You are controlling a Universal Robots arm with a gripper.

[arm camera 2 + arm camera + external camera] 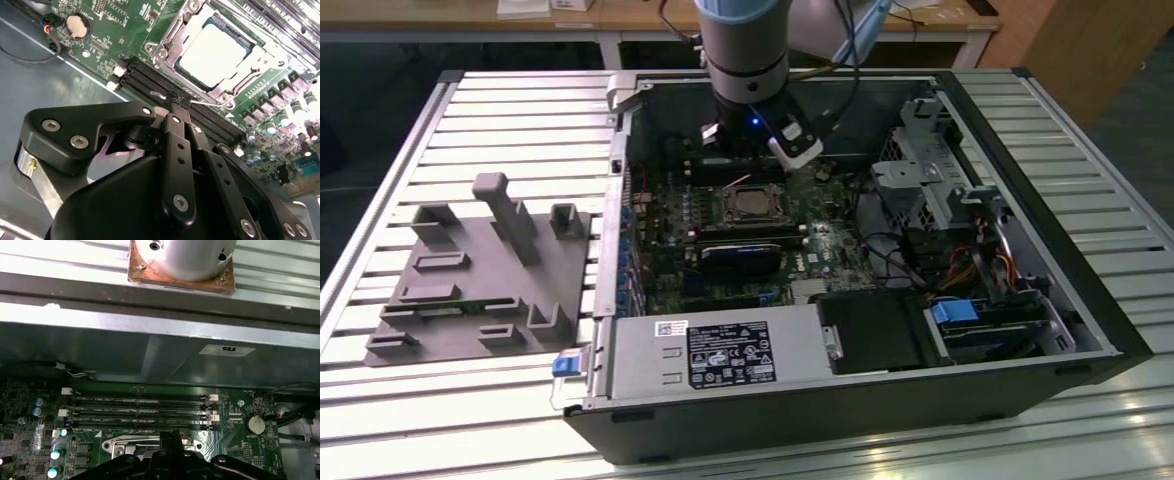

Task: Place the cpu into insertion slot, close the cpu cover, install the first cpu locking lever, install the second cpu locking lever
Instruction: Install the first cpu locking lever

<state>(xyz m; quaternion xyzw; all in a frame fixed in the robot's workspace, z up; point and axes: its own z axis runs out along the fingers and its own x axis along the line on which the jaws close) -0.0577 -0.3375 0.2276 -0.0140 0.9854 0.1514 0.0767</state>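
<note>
One pair of fingers is what my gripper [179,104] carries. In the second wrist view they are drawn together, with no gap that I can see between the tips. A thin metal rod [205,103] runs off from right beside those tips, and I cannot tell whether I have it pinched or merely touch it. The tips hang low over the motherboard [105,45], at the side of the insertion slot [116,444] that faces the long black memory slots [140,410]. The slot's silver rim shows just past my fingers in the first wrist view.

The cpu [215,52] lies flat in the insertion slot, silver top up, near the middle of the board. The cpu cover [260,57] is down over it. Its frame rests along the chip's edges, and the metal top shows through the window.

The memory slots lie between the socket and one wall of the computer case [854,425]. A coin cell [78,25] sits on the board beyond their end, well apart from the socket.

In the exterior view the case lies open on a slatted table [520,110], with my arm [744,50] standing over the socket. A power supply [720,355] lies along the case's edge nearest that camera. A grey fixture [480,270] with upright pegs rests on the table beside the case, at the exterior view's left, well apart from my gripper.
</note>
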